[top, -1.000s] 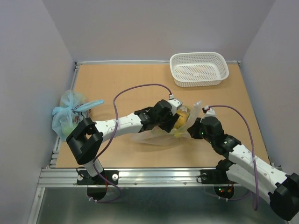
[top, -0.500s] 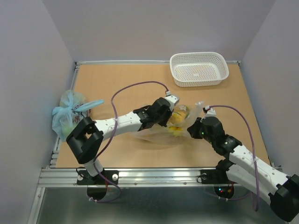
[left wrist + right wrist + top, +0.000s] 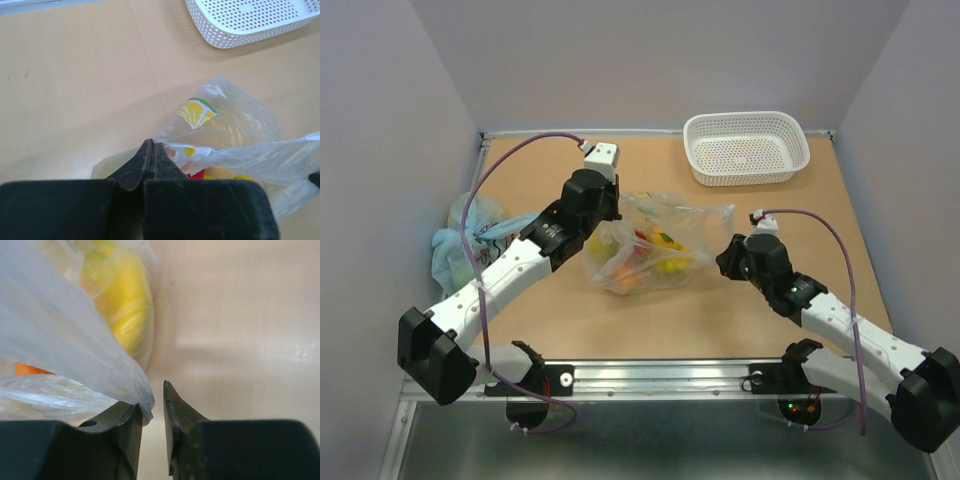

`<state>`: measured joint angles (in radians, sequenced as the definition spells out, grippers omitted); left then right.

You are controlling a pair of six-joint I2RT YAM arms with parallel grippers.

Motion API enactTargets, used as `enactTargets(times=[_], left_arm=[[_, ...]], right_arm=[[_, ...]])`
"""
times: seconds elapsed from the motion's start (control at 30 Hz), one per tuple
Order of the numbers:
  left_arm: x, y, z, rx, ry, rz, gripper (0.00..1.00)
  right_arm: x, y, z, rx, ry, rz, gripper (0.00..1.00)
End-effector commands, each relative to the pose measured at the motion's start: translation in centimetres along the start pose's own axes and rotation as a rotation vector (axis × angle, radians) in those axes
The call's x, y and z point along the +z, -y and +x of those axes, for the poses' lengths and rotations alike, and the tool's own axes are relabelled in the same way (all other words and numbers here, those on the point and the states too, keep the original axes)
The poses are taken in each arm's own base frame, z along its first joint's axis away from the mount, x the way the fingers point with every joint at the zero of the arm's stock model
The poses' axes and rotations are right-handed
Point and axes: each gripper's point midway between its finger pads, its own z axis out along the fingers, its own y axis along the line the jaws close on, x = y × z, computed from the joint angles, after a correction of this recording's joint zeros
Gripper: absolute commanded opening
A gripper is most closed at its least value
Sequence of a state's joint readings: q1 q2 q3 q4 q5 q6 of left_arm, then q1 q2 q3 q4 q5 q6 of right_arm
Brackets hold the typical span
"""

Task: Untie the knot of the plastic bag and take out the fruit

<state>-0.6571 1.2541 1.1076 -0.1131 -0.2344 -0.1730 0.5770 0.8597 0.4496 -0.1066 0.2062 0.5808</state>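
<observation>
The clear plastic bag (image 3: 650,245) lies mid-table, stretched out, with one loose ear (image 3: 720,212) trailing right. Fruit shows through the film: yellow pieces (image 3: 667,240) and a red-orange piece (image 3: 630,262). I cannot make out the knot. My left gripper (image 3: 610,218) is at the bag's back-left corner. In the left wrist view its jaws (image 3: 151,146) are shut, pinching the bag's film (image 3: 235,155). My right gripper (image 3: 724,257) stands just right of the bag. Its jaws (image 3: 152,400) are a little apart, with film (image 3: 75,340) draped over the left finger. Yellow fruit (image 3: 127,305) lies beyond.
A white perforated basket (image 3: 745,148) stands at the back right. A knotted light-blue bag (image 3: 465,240) sits at the table's left edge, beside my left arm. Grey walls close in the back and both sides.
My left gripper shut on the bag and swung back and left, dragging it out flat. My right gripper opened from shut and drew slightly back.
</observation>
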Motion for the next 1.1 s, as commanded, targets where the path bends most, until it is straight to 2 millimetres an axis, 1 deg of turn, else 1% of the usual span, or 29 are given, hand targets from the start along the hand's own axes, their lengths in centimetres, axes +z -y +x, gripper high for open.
enactTargets(times=[0.0, 0.03, 0.07, 0.1, 0.13, 0.17, 0.2, 0.23, 0.27, 0.3, 0.33, 0.4, 0.43, 0.47, 0.5, 0.57, 0.6, 0.7, 0.73, 0.83, 0.87, 0.9, 0.93, 0.97, 1.0, 1.03, 1.07], left_arm=[[-1.3, -2.4, -1.5, -0.078, 0.072, -0.092, 0.0], [-1.5, -2.5, -0.7, -0.109, 0.062, -0.094, 0.0], [-1.6, -2.5, -0.4, -0.126, 0.059, -0.094, 0.0], [-1.8, -2.2, -0.3, -0.146, 0.058, -0.078, 0.0], [-1.8, -1.9, 0.0, -0.163, 0.049, -0.061, 0.0], [-1.9, -1.1, -0.1, -0.193, 0.045, -0.025, 0.0], [-2.0, -0.9, -0.2, -0.208, 0.046, -0.014, 0.0], [-2.0, -0.8, -0.3, -0.22, 0.048, -0.008, 0.0], [-2.1, -0.9, -0.2, -0.222, 0.044, -0.013, 0.0], [-2.1, -1.0, -0.3, -0.224, 0.047, -0.02, 0.0], [-2.1, -1.1, -0.2, -0.222, 0.045, -0.027, 0.0], [-2.2, -1.2, -0.5, -0.22, 0.046, -0.033, 0.0], [-2.3, -1.1, -0.9, -0.218, 0.051, -0.03, 0.0], [-2.3, -1.1, -0.7, -0.215, 0.045, -0.027, 0.0], [-2.2, -1.0, -0.8, -0.214, 0.043, -0.023, 0.0], [-2.2, -1.0, -0.6, -0.21, 0.036, -0.024, 0.0], [-2.1, -1.1, -0.5, -0.209, 0.032, -0.028, 0.0], [-2.2, -0.9, -0.7, -0.212, 0.033, -0.025, 0.0], [-2.4, -0.9, -1.0, -0.217, 0.042, -0.023, 0.0], [-2.3, -1.1, -1.2, -0.223, 0.048, -0.034, 0.0], [-2.2, -1.1, -1.3, -0.229, 0.05, -0.038, 0.0], [-2.1, -1.1, -1.3, -0.231, 0.051, -0.04, 0.0], [-2.0, -1.1, -1.6, -0.235, 0.057, -0.044, 0.0], [-1.8, -1.4, -1.9, -0.24, 0.068, -0.059, 0.0], [-1.7, -1.7, -2.1, -0.243, 0.077, -0.075, 0.0], [-1.4, -2.0, -2.4, -0.244, 0.082, -0.096, 0.0], [-1.2, -3.2, -3.0, -0.255, 0.103, -0.136, 0.0]], right_arm=[[0.6, 1.0, -3.2, -0.159, 0.032, 0.124, 0.33], [0.8, -0.2, -4.5, -0.17, 0.042, 0.099, 0.39], [0.9, -0.2, -4.0, -0.186, 0.021, 0.09, 0.48], [0.6, -1.7, -5.8, -0.194, 0.046, 0.051, 0.66], [0.1, -3.2, -6.4, -0.195, 0.034, -0.005, 0.71], [-0.4, -4.4, -7.3, -0.201, 0.043, -0.045, 0.8], [-1.5, -6.8, -9.7, -0.202, 0.084, -0.115, 0.83], [-2.3, -8.4, -10.3, -0.212, 0.082, -0.178, 0.85], [-3.0, -9.3, -10.7, -0.226, 0.078, -0.209, 0.85], [-3.8, -10.4, -11.6, -0.254, 0.093, -0.249, 0.86], [-5.1, -12.1, -12.8, -0.275, 0.105, -0.31, 0.86], [-6.4, -14.3, -13.5, -0.343, 0.1, -0.414, 0.86], [-7.4, -16.5, -13.9, -0.368, 0.08, -0.51, 0.87], [-7.4, -17.4, -13.6, -0.382, 0.057, -0.552, 0.87], [-7.4, -19.3, -12.9, -0.42, 0.014, -0.636, 0.87], [-6.5, -20.7, -11.7, -0.454, -0.03, -0.674, 0.87], [-6.4, -21.7, -10.8, -0.489, -0.05, -0.706, 0.87], [-4.4, -23.2, -8.6, -0.522, -0.11, -0.731, 0.87], [-3.4, -23.4, -7.3, -0.528, -0.133, -0.741, 0.87], [-1.5, -23.4, -4.6, -0.549, -0.171, -0.745, 0.86], [-0.4, -22.6, -1.8, -0.56, -0.232, -0.731, 0.86], [0.2, -22.0, -0.3, -0.559, -0.264, -0.717, 0.86], [0.8, -21.7, 0.7, -0.56, -0.271, -0.709, 0.85], [1.0, -21.2, 2.0, -0.564, -0.294, -0.706, 0.84], [1.0, -20.5, 3.7, -0.574, -0.326, -0.697, 0.81], [0.8, -19.3, 6.5, -0.602, -0.377, -0.678, 0.79], [0.5, -18.4, 8.1, -0.612, -0.414, -0.666, 0.73]])
